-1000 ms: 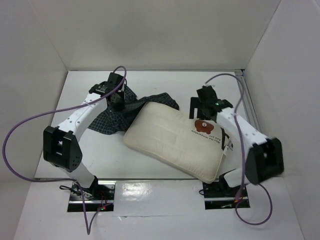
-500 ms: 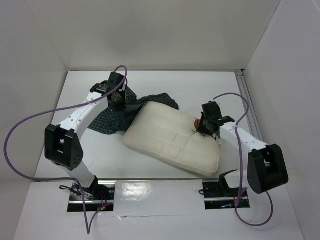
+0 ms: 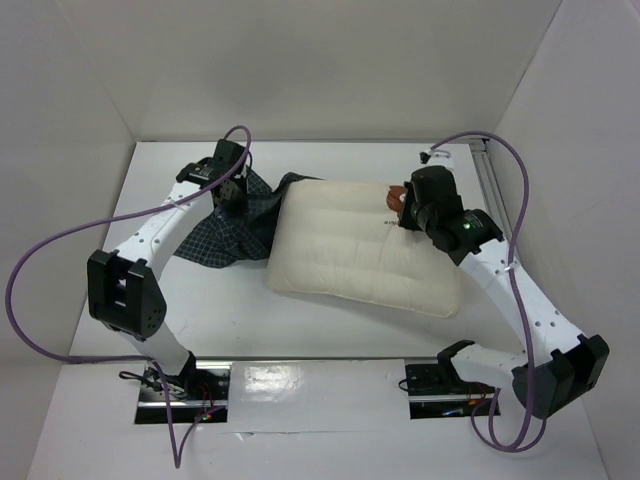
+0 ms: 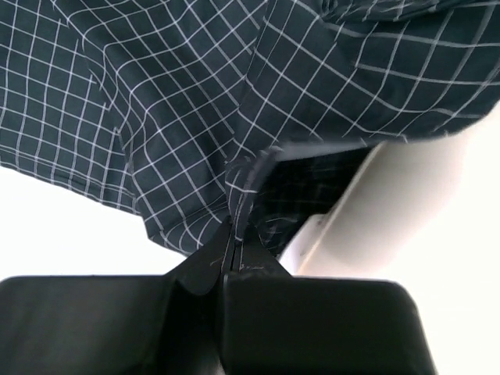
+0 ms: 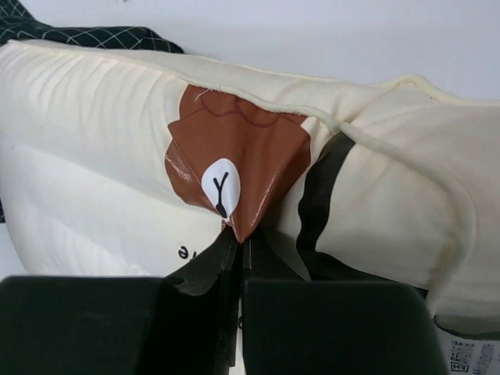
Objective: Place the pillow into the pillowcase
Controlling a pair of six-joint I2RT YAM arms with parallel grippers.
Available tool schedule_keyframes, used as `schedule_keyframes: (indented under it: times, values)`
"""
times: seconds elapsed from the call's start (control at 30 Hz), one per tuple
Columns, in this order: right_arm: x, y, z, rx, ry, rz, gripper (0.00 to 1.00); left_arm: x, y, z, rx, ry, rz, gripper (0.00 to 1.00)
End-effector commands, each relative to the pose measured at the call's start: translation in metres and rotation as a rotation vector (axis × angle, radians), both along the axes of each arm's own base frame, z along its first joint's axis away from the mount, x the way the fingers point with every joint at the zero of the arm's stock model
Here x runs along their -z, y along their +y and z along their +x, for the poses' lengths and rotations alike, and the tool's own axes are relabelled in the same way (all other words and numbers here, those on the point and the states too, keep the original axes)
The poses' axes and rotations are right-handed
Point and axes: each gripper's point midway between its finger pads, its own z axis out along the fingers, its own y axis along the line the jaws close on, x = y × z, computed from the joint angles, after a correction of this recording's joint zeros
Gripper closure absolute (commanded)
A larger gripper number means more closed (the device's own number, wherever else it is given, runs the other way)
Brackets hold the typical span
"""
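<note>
Pillow's right end lifted off bench (image 3: pixel 300 330), left end touching pillowcase (image 3: pixel 230 235). Right claw (image 5: pixel 238 238) pinched tight on bear print (image 5: pixel 234 168). Left claw (image 4: pixel 229 250) pinched on pillowcase edge. Pillow likely soft, light, bulky: grip fabric folds near corners. Pillowcase thin, limp.

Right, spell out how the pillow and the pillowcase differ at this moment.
The pillow is plump and cream-white; the pillowcase is thin, dark and white-checked. The pillow is spread out; the pillowcase is crumpled. Shared: each is pinched by a shut claw, the pillowcase by the left claw, the pillow by the right claw at its bear print.
</note>
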Motion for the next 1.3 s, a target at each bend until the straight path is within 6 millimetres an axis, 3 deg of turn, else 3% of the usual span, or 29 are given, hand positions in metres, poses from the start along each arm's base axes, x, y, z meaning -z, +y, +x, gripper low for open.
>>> schedule_keyframes:
  times: [0.0,0.03,0.1,0.13,0.17,0.2,0.27,0.37,0.43,0.47,0.53,0.57,0.6,0.63,0.67,0.73,0.77,0.8,0.83,0.87,0.9,0.97,1.03,1.07,1.1,1.13,1.2,1.23,1.27]
  values:
    - [-0.024,-0.002,0.023,-0.042,-0.103,-0.094,1.0,-0.004,-0.003,-0.002,0.009,0.0,-0.025,1.0]
    - [-0.01,0.002,0.037,-0.081,-0.079,-0.129,1.0,-0.005,-0.006,0.0,0.027,-0.011,-0.023,1.0]
    - [-0.003,0.001,0.061,-0.066,-0.091,-0.14,1.0,0.001,-0.012,0.002,0.041,0.009,-0.04,1.0]
    - [0.013,0.001,0.077,-0.051,-0.044,-0.164,0.55,0.004,-0.015,0.001,0.05,0.018,-0.037,1.0]
    - [0.026,-0.009,0.077,-0.028,0.024,-0.198,0.26,0.01,-0.018,0.003,0.056,0.028,-0.045,1.0]
    - [0.033,-0.008,0.078,-0.02,0.06,-0.197,0.13,0.005,-0.02,0.009,0.057,0.015,-0.049,1.0]
    - [0.031,0.005,0.078,-0.034,0.065,-0.183,0.0,0.012,-0.026,0.014,0.065,0.031,-0.044,1.0]
    - [0.01,0.055,0.055,-0.175,-0.005,-0.146,0.0,0.008,-0.029,0.026,0.039,0.013,-0.055,1.0]
    - [0.01,0.089,0.038,-0.261,-0.01,-0.138,0.0,0.007,-0.033,0.035,0.029,0.005,-0.065,1.0]
    - [0.009,0.122,0.017,-0.351,-0.024,-0.151,0.0,0.003,-0.033,0.038,0.017,-0.008,-0.066,1.0]
    - [0.014,0.157,0.0,-0.417,-0.037,-0.151,0.0,0.005,-0.032,0.039,0.004,0.001,-0.059,1.0]
    - [0.02,0.174,-0.008,-0.46,-0.037,-0.153,0.0,0.006,-0.032,0.037,-0.004,0.01,-0.061,1.0]
    - [0.039,0.202,-0.02,-0.507,-0.01,-0.149,0.0,0.001,-0.029,0.037,-0.024,-0.005,-0.059,1.0]
    - [0.047,0.216,-0.023,-0.534,0.003,-0.14,0.0,-0.003,-0.029,0.037,-0.024,-0.014,-0.062,1.0]
    - [0.073,0.232,-0.025,-0.546,0.052,-0.138,0.0,0.001,-0.026,0.033,-0.044,-0.005,-0.06,1.0]
    - [0.091,0.258,-0.022,-0.578,0.05,-0.085,0.0,-0.001,-0.026,0.029,-0.056,-0.007,-0.068,1.0]
    - [0.115,0.266,-0.02,-0.57,0.087,-0.084,0.03,-0.004,-0.026,0.029,-0.056,-0.015,-0.071,1.0]
    - [0.126,0.269,-0.014,-0.566,0.094,-0.081,0.09,-0.004,-0.028,0.028,-0.059,-0.012,-0.084,1.0]
    - [0.128,0.279,-0.009,-0.564,0.087,-0.053,0.25,-0.005,-0.027,0.026,-0.059,-0.012,-0.084,1.0]
    - [0.136,0.277,-0.002,-0.55,0.099,-0.061,0.5,-0.001,-0.028,0.024,-0.055,-0.001,-0.088,1.0]
    - [0.138,0.285,0.0,-0.559,0.104,-0.054,1.0,-0.007,-0.028,0.022,-0.039,-0.011,-0.093,1.0]
    - [0.134,0.278,-0.003,-0.578,0.116,-0.092,1.0,-0.012,-0.026,0.016,-0.026,-0.022,-0.089,1.0]
    - [0.108,0.264,-0.017,-0.596,0.07,-0.132,1.0,-0.017,-0.022,0.009,-0.001,-0.024,-0.074,1.0]
    - [0.084,0.251,-0.024,-0.596,0.031,-0.121,1.0,-0.02,-0.017,0.0,0.002,-0.027,-0.061,1.0]
    - [0.087,0.248,-0.026,-0.596,0.046,-0.133,1.0,-0.021,-0.014,-0.007,0.009,-0.02,-0.054,1.0]
    - [0.06,0.234,-0.035,-0.601,0.007,-0.112,1.0,-0.025,-0.012,-0.012,0.017,-0.029,-0.052,1.0]
    - [0.041,0.213,-0.051,-0.607,-0.002,-0.123,1.0,-0.034,-0.001,-0.028,0.012,-0.041,-0.029,1.0]
    - [0.017,0.196,-0.06,-0.598,-0.044,-0.096,1.0,-0.04,0.002,-0.032,0.017,-0.055,-0.019,1.0]
    - [0.008,0.185,-0.065,-0.586,-0.059,-0.095,1.0,-0.041,0.004,-0.038,0.024,-0.053,-0.012,1.0]
